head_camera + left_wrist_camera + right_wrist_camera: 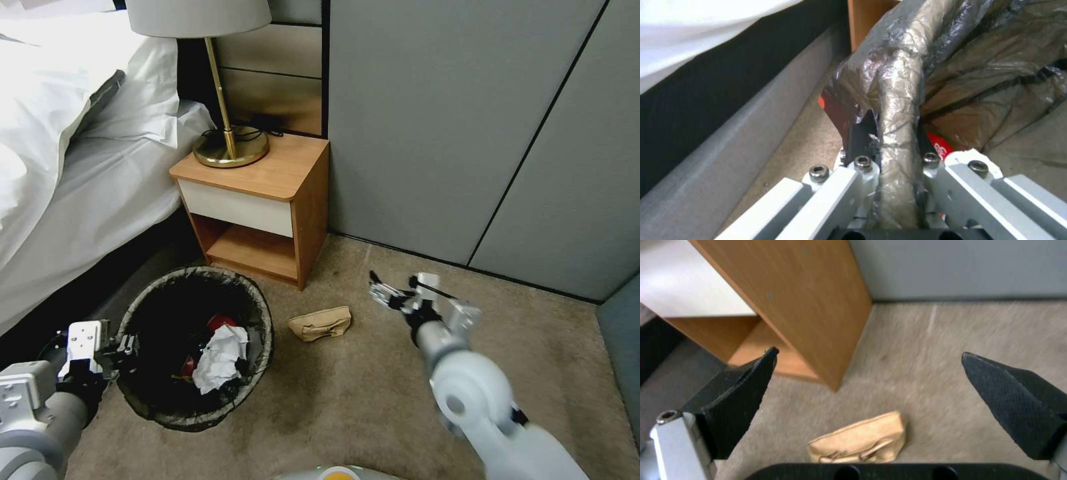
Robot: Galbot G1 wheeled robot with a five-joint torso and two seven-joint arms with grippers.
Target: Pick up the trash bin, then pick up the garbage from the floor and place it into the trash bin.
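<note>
Already the left gripper (123, 348) is clamped on the bin (160, 413) rim at near left, its liner pinched between the fingers (862, 140). Tissue (220, 357) and red wrappers (220, 321) lie inside. Right gripper (393, 290), jaws spread wide, hovers just right of the paper bag (862, 440) left on the carpet (373, 400).

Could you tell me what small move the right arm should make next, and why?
Probably lower the right gripper onto the tan paper bag. The bag lies on the carpet between the trash bin and that gripper, whose fingers stand wide open up and to the right of it. The left gripper is clamped on the bin's lined rim, and a white tissue wad is already inside.
</note>
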